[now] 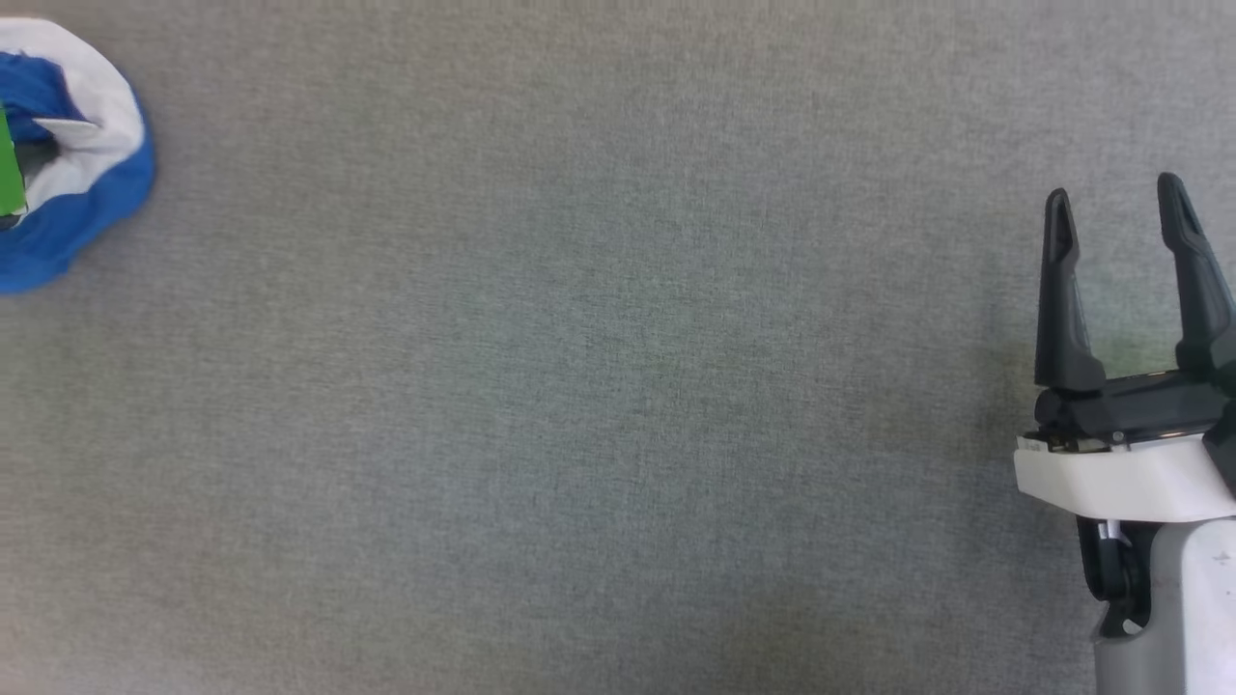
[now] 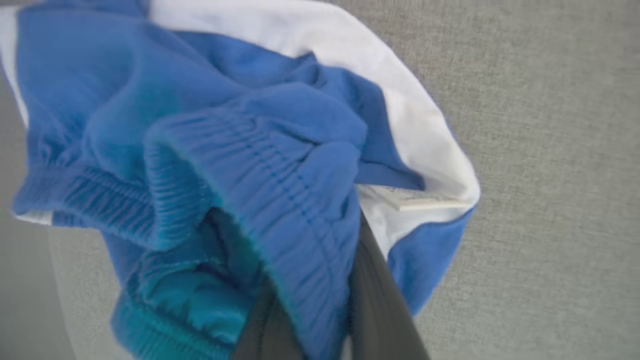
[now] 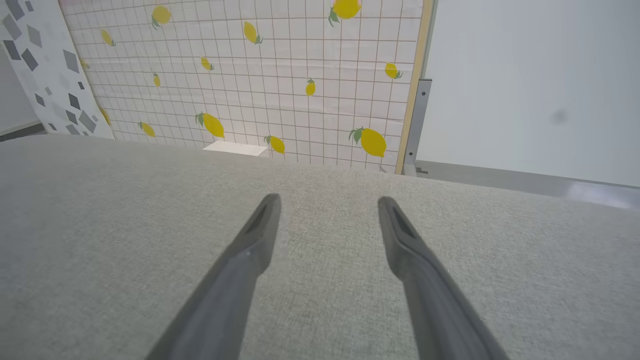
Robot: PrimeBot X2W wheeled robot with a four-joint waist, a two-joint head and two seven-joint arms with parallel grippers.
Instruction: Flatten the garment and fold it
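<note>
The garment (image 1: 82,164) is a crumpled heap of bright blue fabric with a white stripe, lying on the grey cloth surface at the far left edge of the head view. In the left wrist view the garment (image 2: 215,125) is bunched close to the camera, its ribbed elastic waistband (image 2: 280,195) folded over and a small white tag (image 2: 420,199) showing. My left gripper (image 2: 312,300) is shut on the waistband, which runs down between its two dark fingers (image 2: 382,305). My right gripper (image 1: 1115,188) stands open and empty far to the right, and the right wrist view shows that gripper (image 3: 327,200) over bare cloth.
The grey cloth surface (image 1: 599,386) spreads wide between the garment and the right gripper. A green strip (image 1: 10,174) shows at the left edge beside the garment. Beyond the surface's far edge stands a lemon-patterned panel (image 3: 260,75) with a small white box (image 3: 235,148) at its foot.
</note>
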